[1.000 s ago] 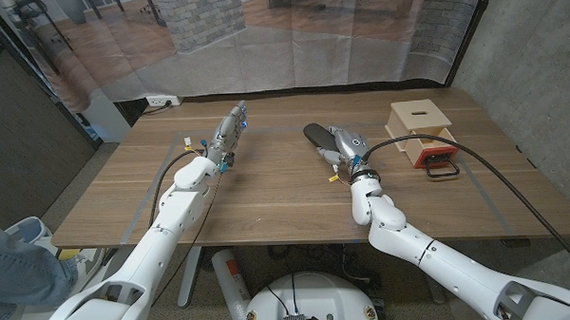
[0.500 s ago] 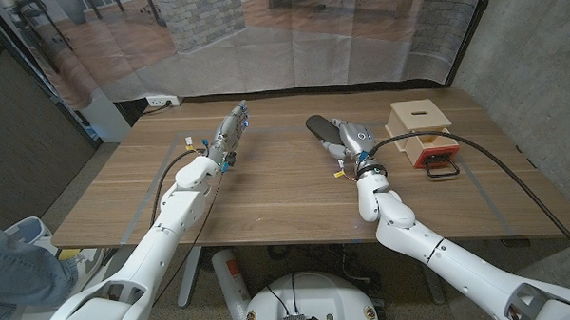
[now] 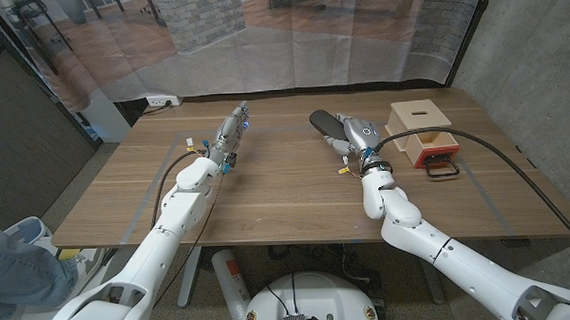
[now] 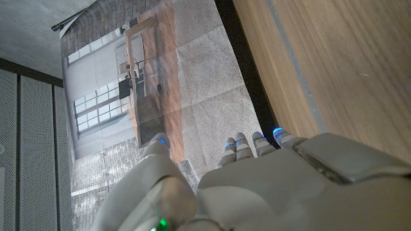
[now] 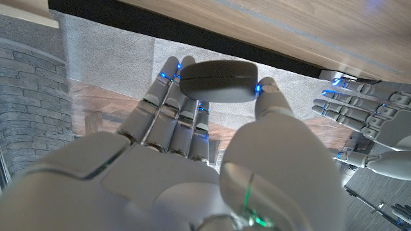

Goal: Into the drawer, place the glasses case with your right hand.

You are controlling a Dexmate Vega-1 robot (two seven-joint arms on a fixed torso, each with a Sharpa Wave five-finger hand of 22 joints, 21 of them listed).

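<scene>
The right hand holds the glasses case, a dark oval case. In the right wrist view the case sits pinched between the thumb on one end and the fingertips on the other, the remaining fingers lying straight beneath it. The grip looks like a light fingertip hold rather than a full wrap. In the head view the case appears raised off the table, near the middle of the far half, though how high it sits cannot be told.

The drawer stands open at the front of a small wooden box to the robot's right of the held case, with a reddish front and a dark loop handle. It lies near the hand but clearly apart from it.

The left hand is held edge-down above the table, well to the other side, fingers extended and together, holding nothing. The left wrist view shows its fingers straight, pointing past the far table edge.

Judgement: the step in hand is the carry; the case is picked up and not yet delivered. The next move calls for travel to the robot's right until the case is above the open drawer, then lowering and turning it so its long side fits the cavity before the fingers let go. The fingertip hold is the main risk during that turn.
</scene>
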